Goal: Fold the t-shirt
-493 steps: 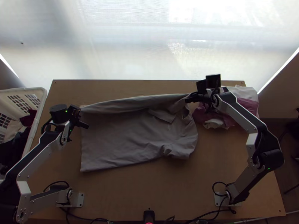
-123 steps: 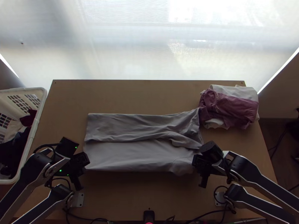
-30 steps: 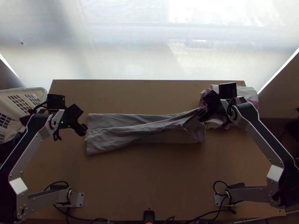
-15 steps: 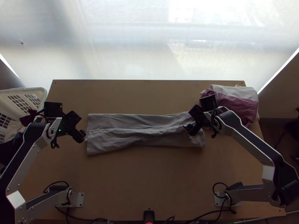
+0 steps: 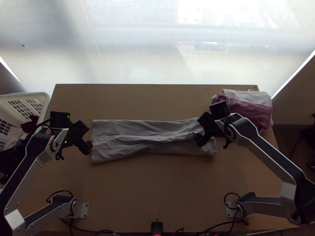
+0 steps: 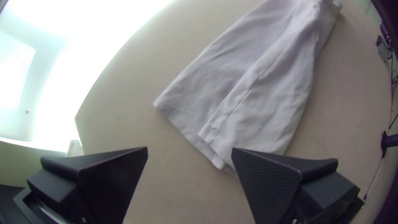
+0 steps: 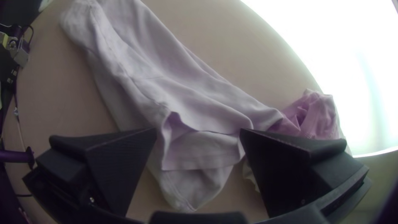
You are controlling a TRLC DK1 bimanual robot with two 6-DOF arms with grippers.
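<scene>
Shirt (image 5: 126, 144): got folded narrower toward far edge of table (image 5: 153, 188). Left gripper (image 6: 190, 148), right gripper (image 7: 198, 130): spread. Probably still needed crosswise folding.

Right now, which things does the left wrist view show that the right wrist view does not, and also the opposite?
Left wrist view: the left tool, open, near the straight hem end of the t-shirt.
Right wrist view: the right tool, open, near what looks like a sleeve at the other end, with purple cloth beside the shirt.
In both: the t-shirt's long folded body, somewhat wrinkled, and the wooden table under it.
</scene>
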